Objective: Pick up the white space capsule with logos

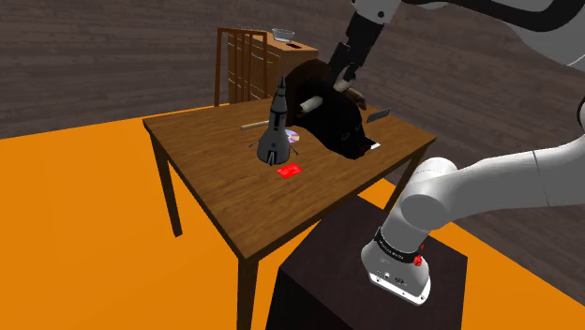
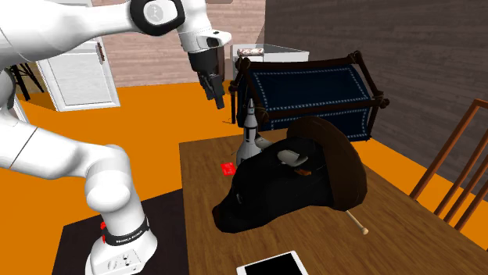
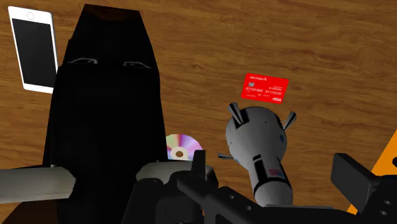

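Brown wood table (image 1: 281, 220): carries everything; bare strip toward the stand (image 1: 319, 281), crowded at the middle.
Grey-white space capsule (image 1: 275, 131): upright on its fins near the table's middle, nose up, just beside the horned head; small logo patch on the body in the wrist view (image 3: 254, 137).
Black gripper (image 3: 277, 178): fingers (image 3: 353, 173) spread wide, clasping nothing; hangs above the capsule, whose nose lies off to one side of the fingers without contact; above and apart from the tip in the second exterior view (image 2: 215, 90).
Dark horned head (image 1: 333, 117): bulky, close to the capsule on one side; likely to snag a finger, on the bulk or on the pale horn (image 2: 291, 158), during a descent.
Tip-over: tall, narrow, on small fins; probably toppled by any off-centre touch on the nose.
Slip: tapering, rounded shape; a pinch on the cone likely to squeeze out; safer lower, on the straighter body.
Shiny disc (image 3: 180, 147): flat beside the fins, partly under the head; no obstacle.
Red card (image 3: 264, 88): flat on the wood, near the fins, on the open side.
White phone (image 3: 35, 48): flat, beyond the head, well apart.
Edges: capsule well in from every table edge in the shoulder view; fall to the floor unlikely.
Open room: free above and on the card side; tight on the head side.
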You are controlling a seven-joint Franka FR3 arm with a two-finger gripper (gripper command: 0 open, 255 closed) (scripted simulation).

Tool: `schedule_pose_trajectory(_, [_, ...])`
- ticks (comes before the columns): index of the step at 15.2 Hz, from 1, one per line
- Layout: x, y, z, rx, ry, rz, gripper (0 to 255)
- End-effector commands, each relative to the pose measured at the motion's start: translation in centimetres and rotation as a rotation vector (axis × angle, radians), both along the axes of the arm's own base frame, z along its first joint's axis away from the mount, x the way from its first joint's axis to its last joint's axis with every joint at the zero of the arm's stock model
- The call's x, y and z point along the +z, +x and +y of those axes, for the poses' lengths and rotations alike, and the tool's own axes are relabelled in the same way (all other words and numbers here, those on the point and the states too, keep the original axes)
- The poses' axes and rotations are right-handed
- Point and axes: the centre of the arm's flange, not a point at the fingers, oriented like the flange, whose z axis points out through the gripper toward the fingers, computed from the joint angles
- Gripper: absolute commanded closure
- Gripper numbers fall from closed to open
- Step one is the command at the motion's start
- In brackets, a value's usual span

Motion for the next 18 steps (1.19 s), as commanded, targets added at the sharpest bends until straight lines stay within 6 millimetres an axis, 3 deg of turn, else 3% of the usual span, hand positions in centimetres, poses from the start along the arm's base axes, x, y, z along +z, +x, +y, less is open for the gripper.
schedule_pose_trajectory(1, [0.0,0.0,0.0,0.0,0.0,0.0,0])
schedule_pose_trajectory(12, [-10.9,5.2,2.1,0.184,0.003,-0.476,0])
schedule_pose_trajectory(15, [-13.1,7.2,2.9,0.23,0.003,-0.595,0])
schedule_pose_trajectory(18, [-14.7,7.2,2.9,0.23,0.003,-0.595,0])
